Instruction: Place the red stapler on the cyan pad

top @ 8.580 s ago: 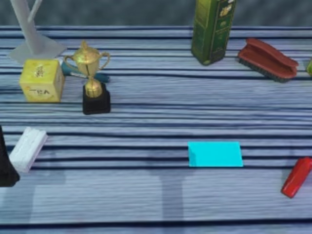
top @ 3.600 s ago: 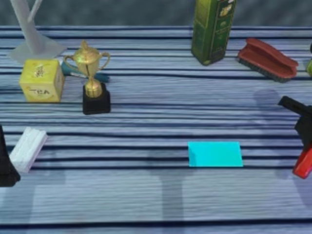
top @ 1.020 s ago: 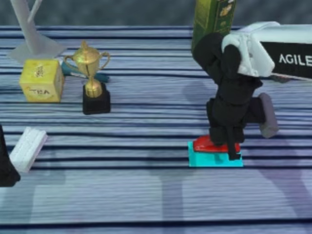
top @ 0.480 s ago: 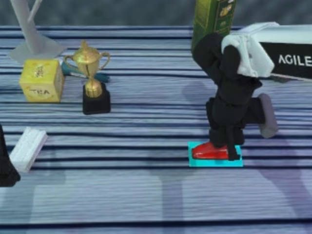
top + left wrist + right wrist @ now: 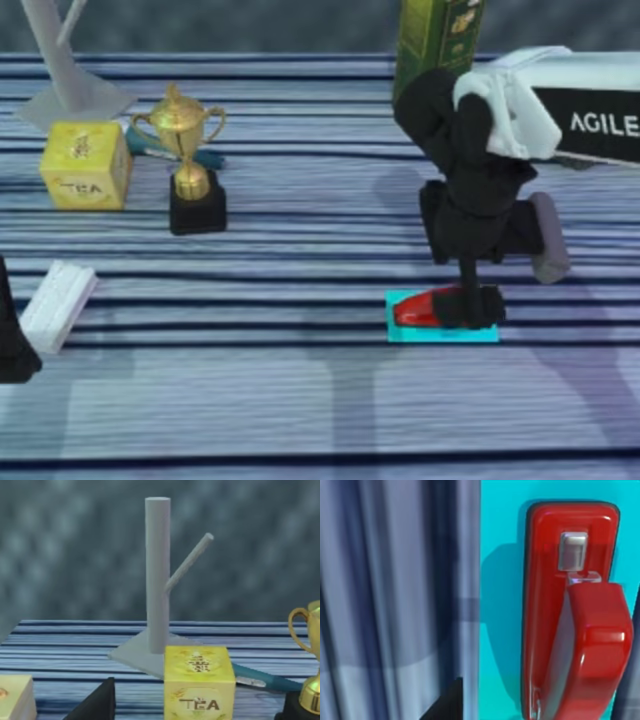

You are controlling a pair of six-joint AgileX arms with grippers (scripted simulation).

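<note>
**Q.** What does the figure show?

**A.** The right gripper (image 5: 470,306) reaches down over the cyan pad (image 5: 440,333), which lies in the right half of the tabletop, nearer its front edge than its back edge. The red stapler (image 5: 415,308) lies flat on the pad, lengthwise along it. From above, one end shows and the gripper hides the other. The left arm (image 5: 10,340) is parked at the tabletop's left edge, beside a white block (image 5: 57,305).

**Q.** Is the stapler gripped?

**A.** It appears not. In the right wrist view a strip of bare pad (image 5: 500,605) separates the one dark finger (image 5: 445,705) clearly in view from the stapler (image 5: 570,605). The jaws are therefore judged wide and empty, with the stapler resting on the pad under its own weight.

**Q.** Which step is in hand, and how is it done well?

**A.** The placing looks complete, so the step left is the withdrawal. The gripper should rise straight up with the jaws kept wide until the fingers are above the stapler's raised top. Only then should it move sideways. An early sideways move could catch the stapler and push it toward the pad's edge. The pad is thin and loose, so a finger dragging across it could shift it too.

**Q.** Is anything else at risk?

**A.** The trophy (image 5: 192,160) and the tea box (image 5: 86,165) stand well apart, toward the back left corner. The green tin (image 5: 432,40) stands at the back edge, close behind the arm.
</note>
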